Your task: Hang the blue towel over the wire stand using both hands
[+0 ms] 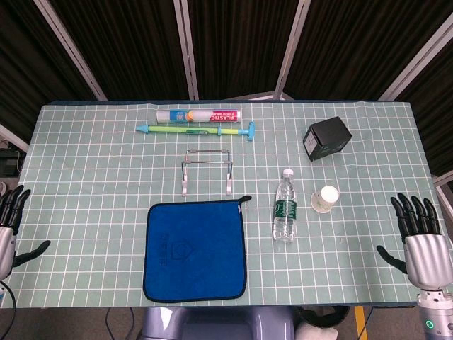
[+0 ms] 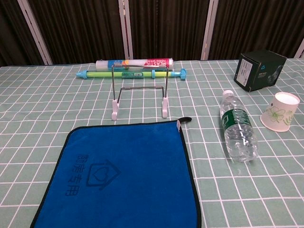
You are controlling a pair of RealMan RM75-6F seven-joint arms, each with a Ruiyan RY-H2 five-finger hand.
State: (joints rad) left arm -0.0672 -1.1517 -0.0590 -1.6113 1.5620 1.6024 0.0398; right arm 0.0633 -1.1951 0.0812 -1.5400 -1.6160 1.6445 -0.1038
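Note:
The blue towel [image 1: 196, 249] [image 2: 123, 179] lies flat and spread out near the table's front edge, a small hanging loop at its far right corner. Just beyond it stands the wire stand [image 1: 206, 170] [image 2: 139, 91], upright on white feet with nothing on it. My left hand [image 1: 10, 228] hovers at the table's far left edge, fingers spread, holding nothing. At the far right edge my right hand [image 1: 419, 239] is likewise open with its fingers apart. Both hands are far from the towel, and the chest view shows neither.
A water bottle [image 1: 284, 207] [image 2: 238, 132] lies right of the towel, with a paper cup [image 1: 325, 199] [image 2: 280, 111] beside it. A black box [image 1: 327, 138] [image 2: 259, 70] sits at the back right. A plastic wrap roll [image 1: 199, 115] [image 2: 134, 63] and a green-blue tube [image 1: 196, 129] [image 2: 130, 73] lie behind the stand.

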